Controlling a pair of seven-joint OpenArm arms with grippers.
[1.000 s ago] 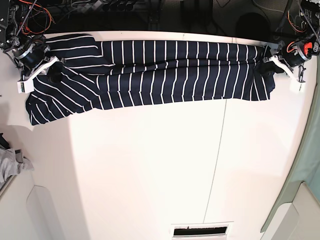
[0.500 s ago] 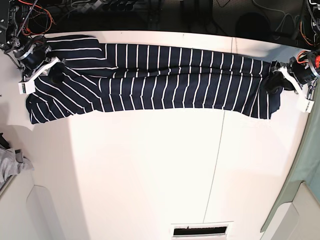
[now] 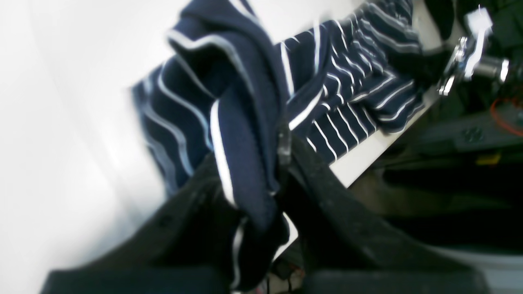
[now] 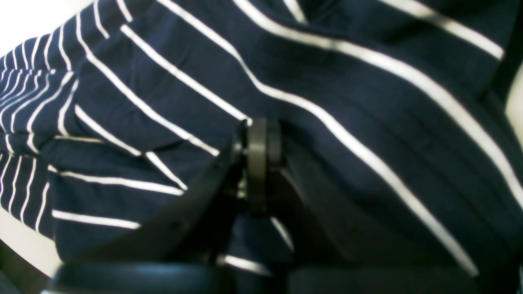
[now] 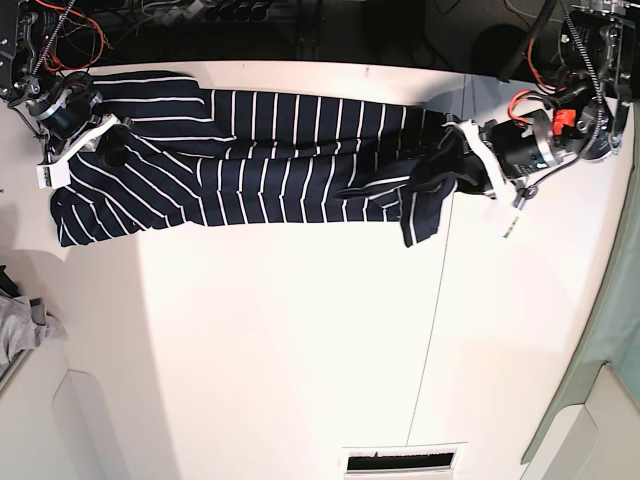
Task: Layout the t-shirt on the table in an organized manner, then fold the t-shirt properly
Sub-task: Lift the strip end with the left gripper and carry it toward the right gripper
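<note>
On the one white desk (image 5: 300,340), one striped t-shirt (image 5: 260,160) is being gripped by two claws, the left claw (image 5: 455,165) and the right claw (image 5: 100,145), each clamped on fabric.

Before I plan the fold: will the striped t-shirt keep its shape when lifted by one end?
Probably not. The t-shirt droops and bunches where the left gripper lifts it, so it looks floppy. It likely drags across the table rather than sliding flat, since the right gripper pins the far end.

One t-shirt (image 5: 250,150), one table (image 5: 300,340), two arms, one grey cloth (image 5: 20,330)
</note>
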